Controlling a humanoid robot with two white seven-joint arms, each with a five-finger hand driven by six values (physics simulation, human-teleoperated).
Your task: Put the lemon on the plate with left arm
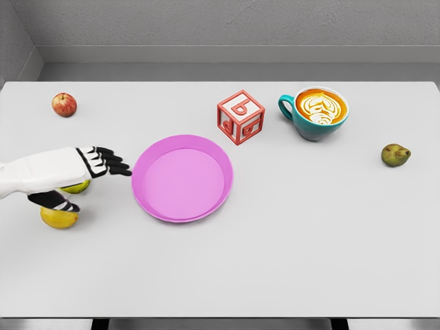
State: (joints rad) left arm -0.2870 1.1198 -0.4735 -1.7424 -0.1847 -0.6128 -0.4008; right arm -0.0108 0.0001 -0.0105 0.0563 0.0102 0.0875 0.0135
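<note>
Nearest the camera, at the lower left of the white tabletop, lies the yellow lemon, directly beneath the left hand. Its upper surface is partly covered by a dark thumb tip that reaches down to it; whether the thumb actually touches the fruit cannot be determined. The left arm, white with black finger segments, enters from the left edge, and its four fingers extend roughly level toward the right, spread slightly and closed around nothing. Fingers and thumb stand apart, so the hand is open and the lemon lies free on the tabletop.

A second yellow-green fruit shows as a sliver under the wrist, just behind the lemon; most of it is hidden by the arm, so its kind cannot be told. Immediately right of the fingertips sits the pink plate, round, shallow and holding nothing; its left rim is just beside the fingertips.

Behind the plate's right side stands a red letter block, flat on one face and turned at an angle. Right of the block is a teal cup of coffee with a pale foam pattern, handle pointing left. A red apple rests near the far left edge, and a green-brown pear lies well apart at the far right.
</note>
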